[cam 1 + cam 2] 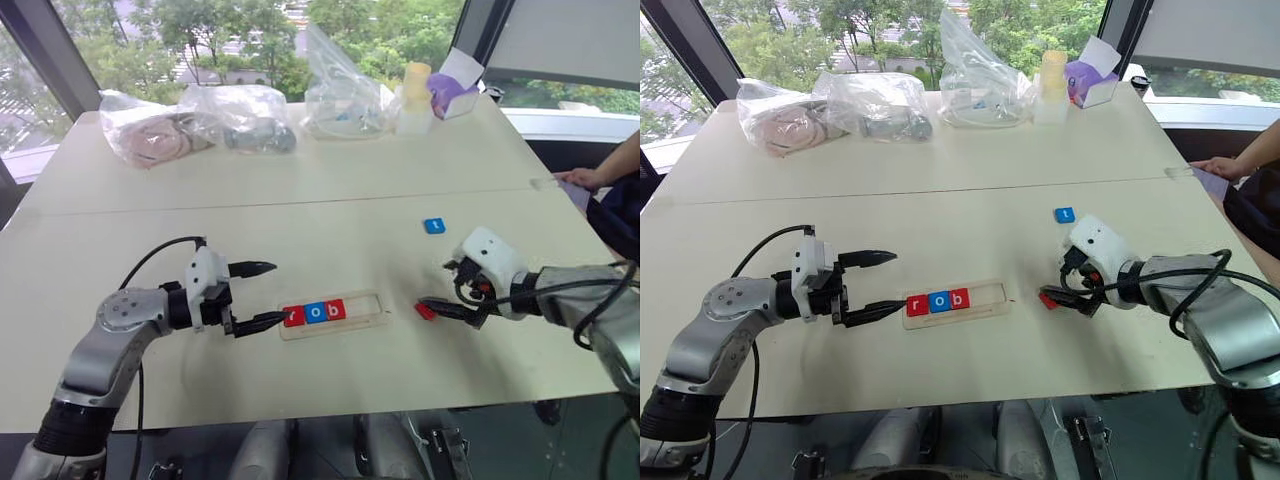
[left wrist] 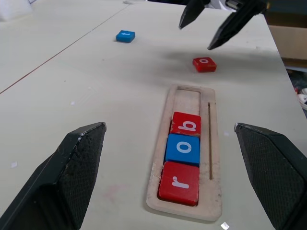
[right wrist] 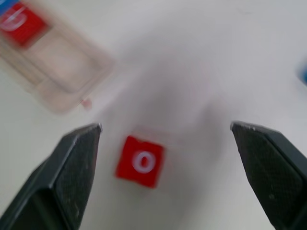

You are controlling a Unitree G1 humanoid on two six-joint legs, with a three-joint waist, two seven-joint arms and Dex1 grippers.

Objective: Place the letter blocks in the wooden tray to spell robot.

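Lying lengthwise on the pale desk (image 1: pixel 300 190), the wooden tray (image 1: pixel 366 307) serves as the reference point. It holds 3 letter blocks side by side at its left end: red r block (image 2: pixel 179 182), blue o block (image 2: pixel 183 149) and red b block (image 2: pixel 186 124), each touching the next. The right part of the tray groove is bare wood.

Left end effector (image 1: pixel 255 296) sits just off the tray's left end, pointing along it, its 2 black fingers spread wide and gripping nothing. The lower fingertip lies close to the tray end near the r block; contact cannot be confirmed.

Red o block (image 3: pixel 140 161) lies flat on the desk just beyond the tray's right end, apart from it. Right end effector (image 1: pixel 1068 295) is over this block with its fingers spread to either side and not touching it, empty.

Blue t block (image 1: pixel 433 226) lies on the desk farther back and to the right of the tray, well apart from it.

Clear plastic bags (image 1: pixel 240 115) with contents sit at the far desk edge, well behind the tray. A person's hand (image 1: pixel 580 178) rests at the right desk edge.
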